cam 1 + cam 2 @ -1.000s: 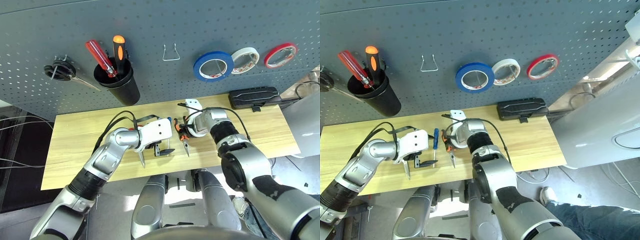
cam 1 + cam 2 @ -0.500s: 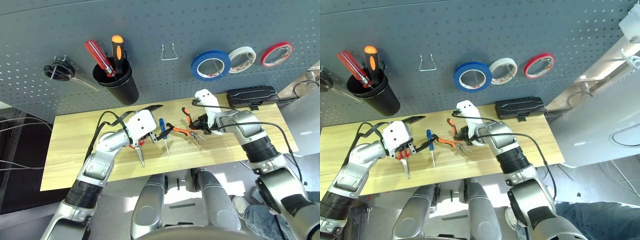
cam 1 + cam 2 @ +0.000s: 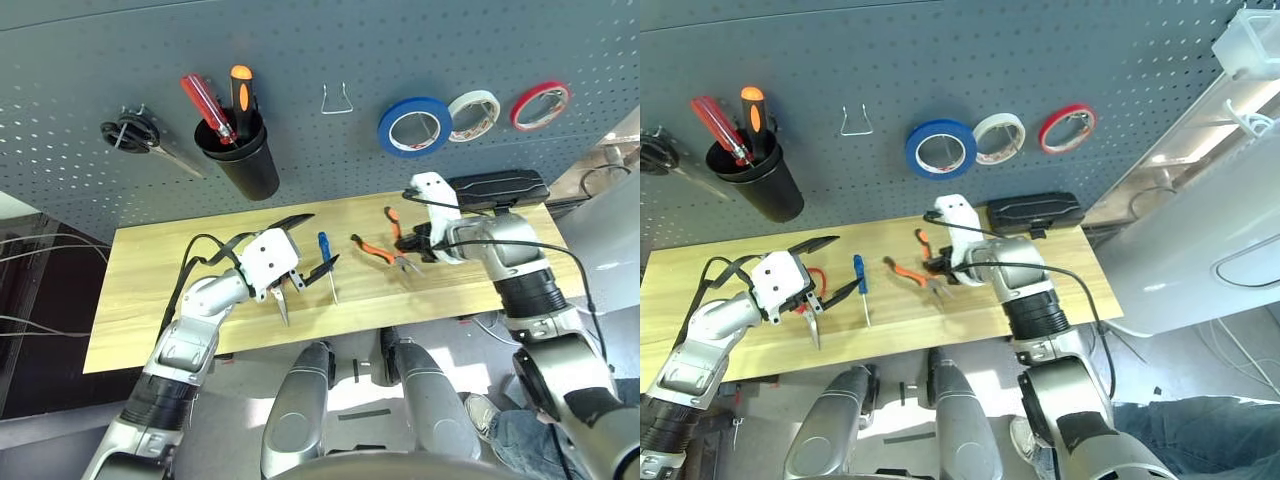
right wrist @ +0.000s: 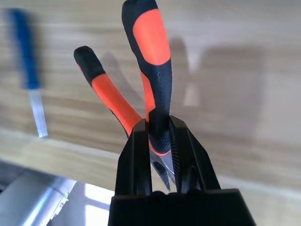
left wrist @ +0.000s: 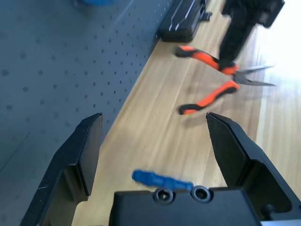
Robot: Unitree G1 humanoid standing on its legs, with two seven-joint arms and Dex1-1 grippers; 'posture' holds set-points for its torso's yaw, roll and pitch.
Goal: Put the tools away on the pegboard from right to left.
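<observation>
Your right gripper (image 4: pixel 160 155) clenches one handle of the pliers (image 3: pixel 385 245); they're stiff, top-heavy and may swing, while your left gripper (image 3: pixel 300 250) gapes empty.

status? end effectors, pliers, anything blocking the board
Right end effector shut on one handle of the pliers, over the table. Left end effector open, empty, by the blue screwdriver. Wire hook on pegboard unobstructed.

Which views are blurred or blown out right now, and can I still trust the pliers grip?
Left wrist view: pliers smeared, bright glare at one edge. Right wrist view: screwdriver soft, but the right gripper shows sharply, clamped on one pliers handle. Right eye view: overexposed white patch beside the pegboard.
</observation>
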